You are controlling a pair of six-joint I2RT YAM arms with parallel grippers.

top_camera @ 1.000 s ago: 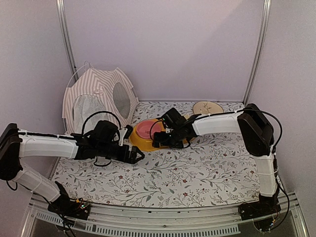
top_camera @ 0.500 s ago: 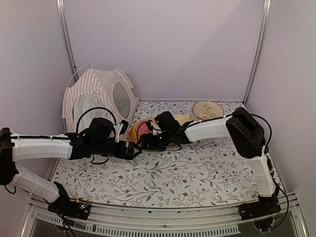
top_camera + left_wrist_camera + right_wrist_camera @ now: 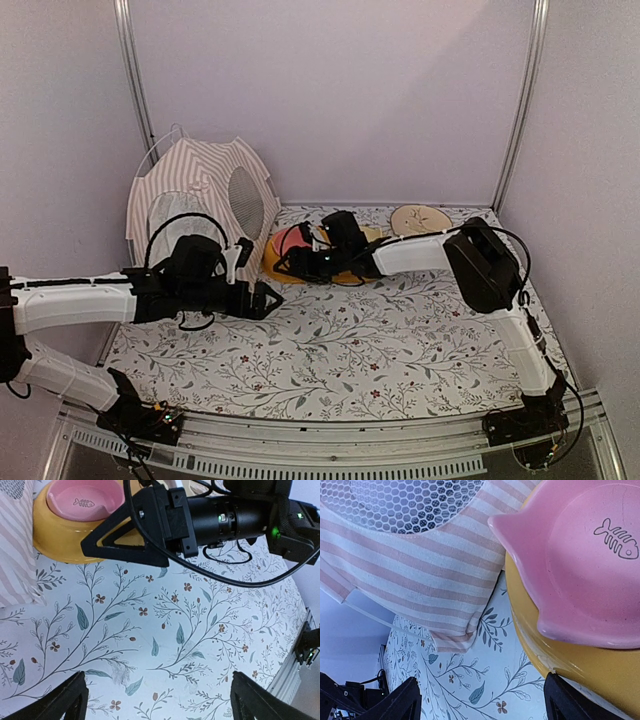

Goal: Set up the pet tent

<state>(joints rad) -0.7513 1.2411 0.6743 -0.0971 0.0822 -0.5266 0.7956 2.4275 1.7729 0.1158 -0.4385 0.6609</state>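
From above, we see the tent [image 3: 200,195] standing at the far left corner of the counter [image 3: 400,330], against the wall, with 1 mesh window [image 3: 245,200] turned toward the bowl [image 3: 270,262]. The left fingers [image 3: 268,298] hover low over the counter in front of the tent, near it but apart. The right fingers [image 3: 290,265] sit at the bowl's front edge. A wooden disc [image 3: 420,218] lies at the back.

In the left wrist view, the 2 left fingers are spread wide over bare counter, holding nothing. The right fingers cross the top, beside the bowl, and a striped edge of the tent shows at left.

In the right wrist view, the right fingers are also spread and empty, near the tent's lower corner. That corner lies just beside the bowl and its pink insert [image 3: 590,565]; we cannot tell whether they touch.
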